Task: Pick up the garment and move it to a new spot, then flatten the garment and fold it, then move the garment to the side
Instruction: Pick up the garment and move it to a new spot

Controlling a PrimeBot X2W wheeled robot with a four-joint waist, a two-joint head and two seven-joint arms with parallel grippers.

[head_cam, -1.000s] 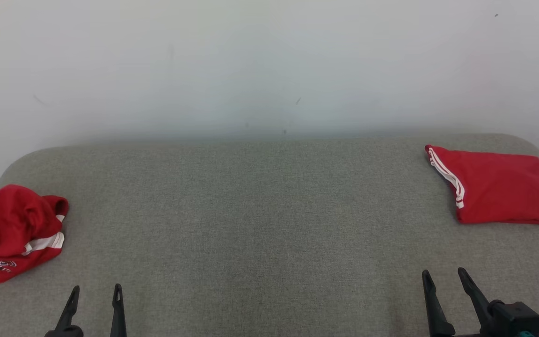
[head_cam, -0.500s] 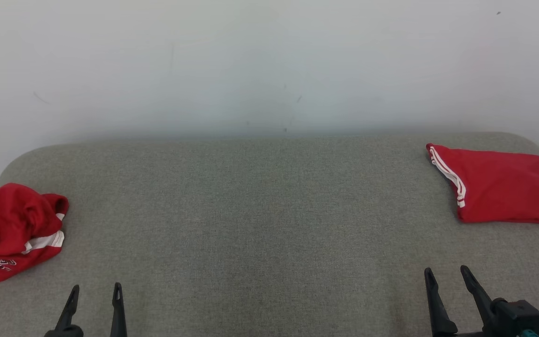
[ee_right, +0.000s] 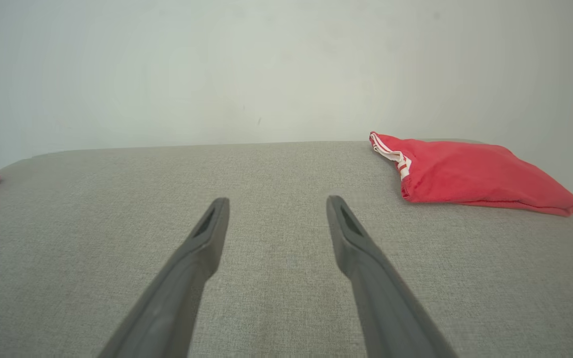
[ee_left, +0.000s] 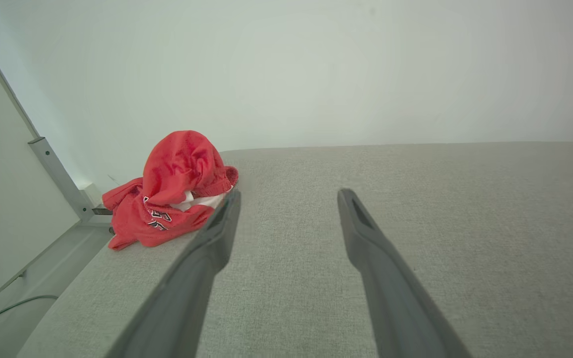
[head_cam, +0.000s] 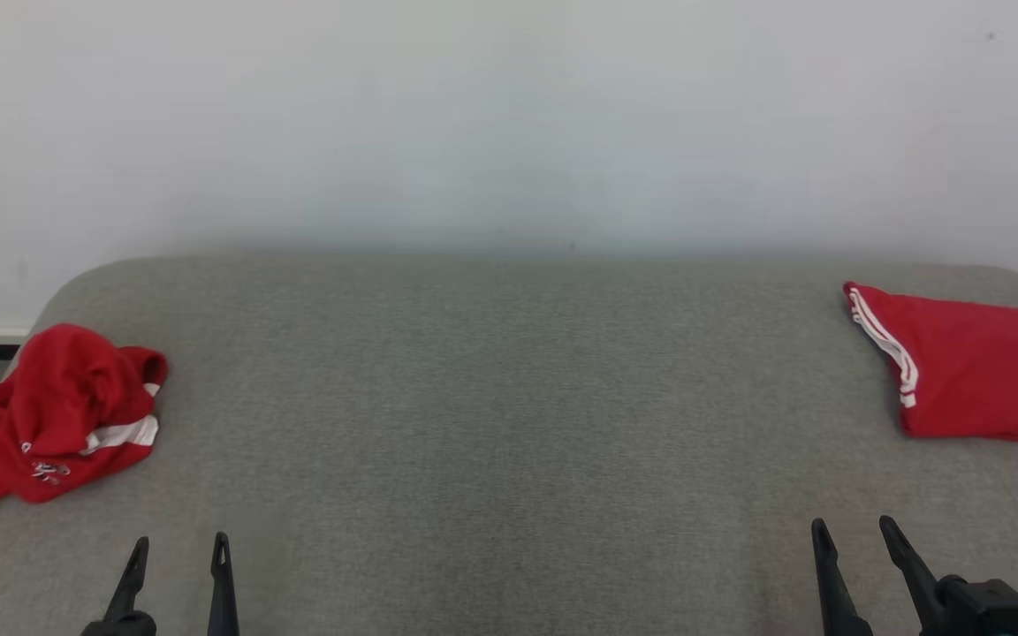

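The folded red garment (head_cam: 977, 380) runs off the head view's right edge, so its right end is unseen. The lettering on the crumpled red garment (head_cam: 58, 415) is too small to read there. In the left wrist view a finger (ee_left: 217, 233) of the left gripper (ee_left: 290, 191) covers the cloth's near corner, and in the right wrist view the left edge cuts it to a small red scrap. The head view's bottom edge cuts off the left gripper just below its fingers and the right gripper (head_cam: 853, 523) partway down its dark body.
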